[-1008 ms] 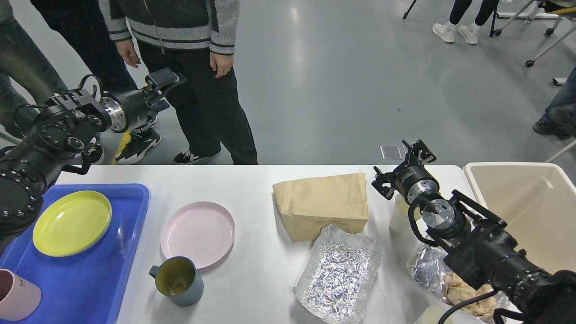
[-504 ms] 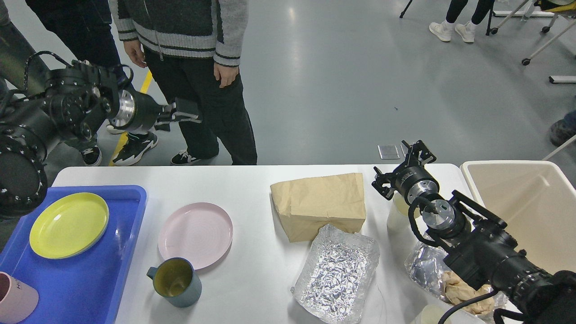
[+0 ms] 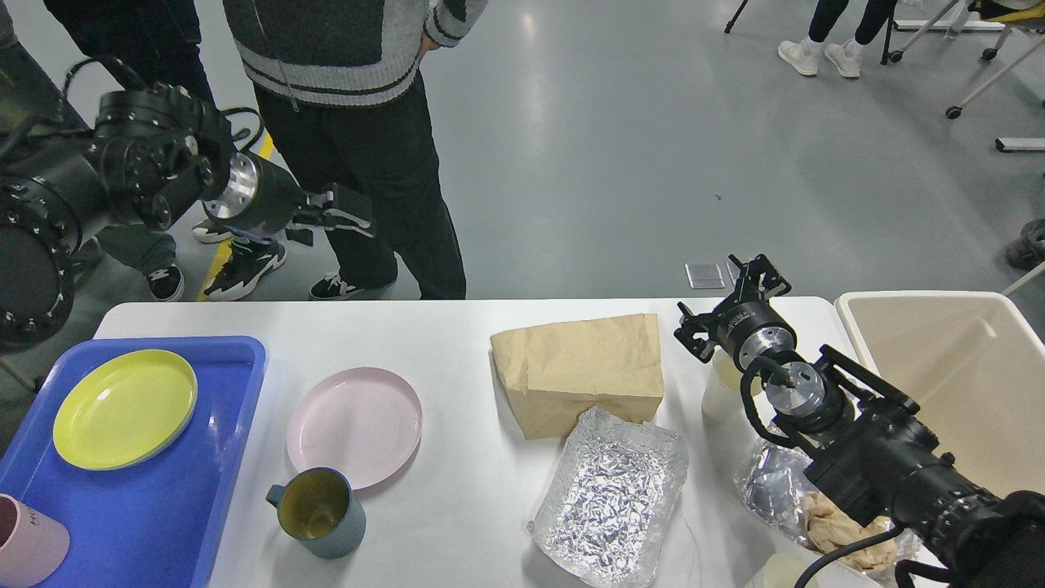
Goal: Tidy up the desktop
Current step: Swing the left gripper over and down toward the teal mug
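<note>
**Smooth white counter, both hands empty**

Head view: the glossy, round-cornered counter (image 3: 457, 343) spans the lower frame, carrying a matte pink plate (image 3: 354, 425), creased brown paper bag (image 3: 580, 371) and crinkled silvery plastic pouch. The left hand (image 3: 343, 217) hovers beyond its far edge, fingers parted, empty. The right hand (image 3: 731, 306), fingers spread, grips nothing.

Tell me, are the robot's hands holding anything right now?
No. The left gripper hangs in the air past the desktop with nothing between its fingers. The right gripper sits above a white cup, apparently empty.
</note>
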### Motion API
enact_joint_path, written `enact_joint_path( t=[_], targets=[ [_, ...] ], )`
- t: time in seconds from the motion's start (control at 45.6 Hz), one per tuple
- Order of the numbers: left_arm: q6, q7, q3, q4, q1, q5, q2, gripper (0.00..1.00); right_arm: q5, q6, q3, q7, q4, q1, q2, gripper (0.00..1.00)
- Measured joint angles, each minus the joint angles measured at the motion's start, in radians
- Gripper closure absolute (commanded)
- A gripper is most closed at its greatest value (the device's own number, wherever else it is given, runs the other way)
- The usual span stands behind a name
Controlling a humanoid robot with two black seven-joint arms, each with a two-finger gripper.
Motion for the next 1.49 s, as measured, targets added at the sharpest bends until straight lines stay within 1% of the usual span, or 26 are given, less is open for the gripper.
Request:
enact_joint_path(
  t=[0.11,0.197,0.263,0.307,0.373,0.548,0.614,0.702,0.943,1.118,1.293,1.359,1.491],
  targets=[
    [0.0,0.0,-0.015,-0.21,-0.001,0.0,-0.013,0.04,0.0,0.0,0.0,0.0,0.0,0.0,0.0,0.0],
    [0.003,0.0,-0.017,-0.356,-0.012,0.001,-0.02,0.04,0.0,0.0,0.0,0.0,0.0,0.0,0.0,0.0],
    [0.006,0.001,-0.013,-0.429,-0.045,0.002,-0.021,0.04,0.0,0.0,0.0,0.0,0.0,0.0,0.0,0.0],
    [0.006,0.001,-0.01,-0.456,-0.077,0.002,-0.022,0.04,0.0,0.0,0.0,0.0,0.0,0.0,0.0,0.0],
    [0.006,0.001,-0.006,-0.475,-0.142,0.003,-0.02,0.04,0.0,0.0,0.0,0.0,0.0,0.0,0.0,0.0],
    [0.008,0.001,0.011,-0.483,-0.375,0.002,-0.021,0.04,0.0,0.0,0.0,0.0,0.0,0.0,0.0,0.0],
    [0.005,0.0,0.013,-0.485,-0.438,0.003,-0.027,0.04,0.0,0.0,0.0,0.0,0.0,0.0,0.0,0.0],
    [0.002,0.0,0.013,-0.486,-0.493,0.003,-0.03,0.04,0.0,0.0,0.0,0.0,0.0,0.0,0.0,0.0],
    [0.0,0.0,0.015,-0.494,-0.506,0.005,-0.045,0.04,0.0,0.0,0.0,0.0,0.001,0.0,0.0,0.0],
    [-0.011,0.0,0.012,-0.552,-0.486,0.006,-0.143,0.04,0.0,0.0,0.0,0.0,0.002,0.0,0.0,0.0],
    [-0.018,-0.004,0.003,-0.582,-0.475,0.007,-0.164,0.04,0.0,0.0,0.0,0.0,0.002,0.0,0.0,0.0],
    [-0.045,-0.01,0.0,-0.627,-0.491,0.004,-0.162,0.04,0.0,0.0,0.0,0.0,0.002,0.0,0.0,0.0],
    [-0.135,0.001,0.038,-0.753,-0.521,0.013,-0.158,0.04,0.0,0.0,0.0,0.0,0.002,0.0,0.0,0.0]
  ],
)
